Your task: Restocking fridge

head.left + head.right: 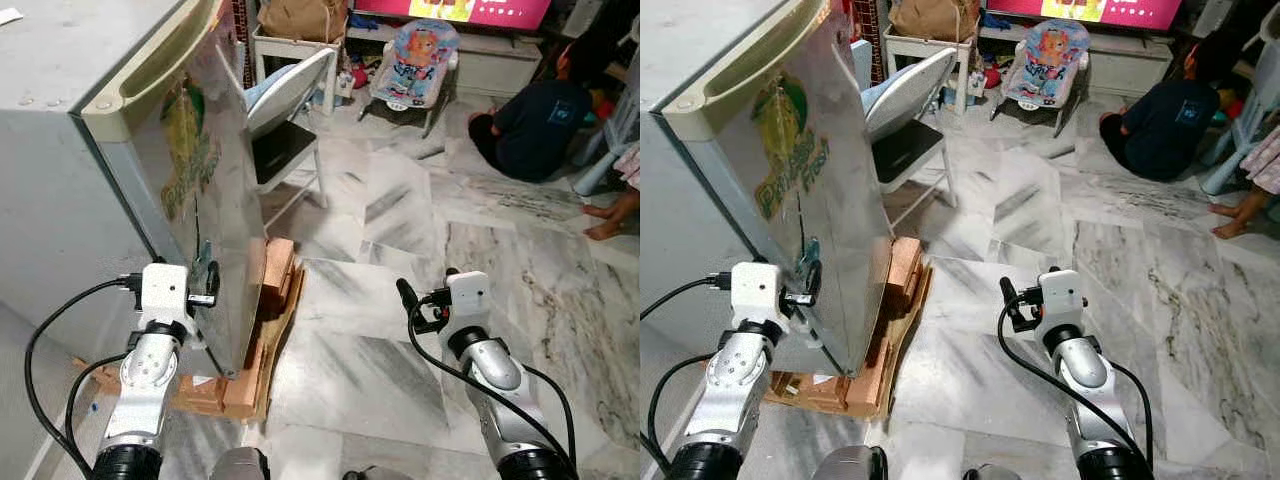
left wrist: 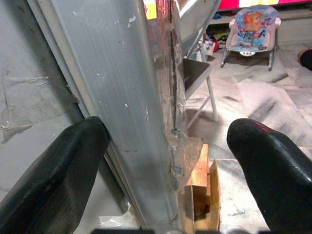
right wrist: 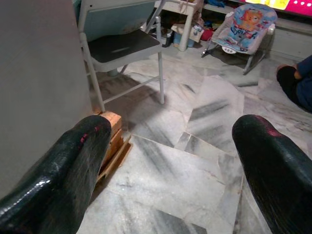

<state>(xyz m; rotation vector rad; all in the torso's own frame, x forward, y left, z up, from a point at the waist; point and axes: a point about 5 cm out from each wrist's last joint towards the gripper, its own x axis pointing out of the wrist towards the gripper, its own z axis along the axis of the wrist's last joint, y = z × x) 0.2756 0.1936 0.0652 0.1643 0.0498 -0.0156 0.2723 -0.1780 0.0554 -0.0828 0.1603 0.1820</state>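
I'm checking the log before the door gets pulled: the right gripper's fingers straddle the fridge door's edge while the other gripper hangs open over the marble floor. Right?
Not quite: it is the left gripper whose fingers straddle the fridge door's edge, as the left wrist view shows. The right gripper is the one open over the marble floor.

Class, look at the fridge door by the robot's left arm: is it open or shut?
Shut. The fridge door lies closed against the fridge, and the left hand has its open fingers on either side of the door's edge.

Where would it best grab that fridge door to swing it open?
Probably the door's free vertical edge, approached from the front. The left end effector already straddles that thin edge, one finger on each side. The recessed top handle sits higher.
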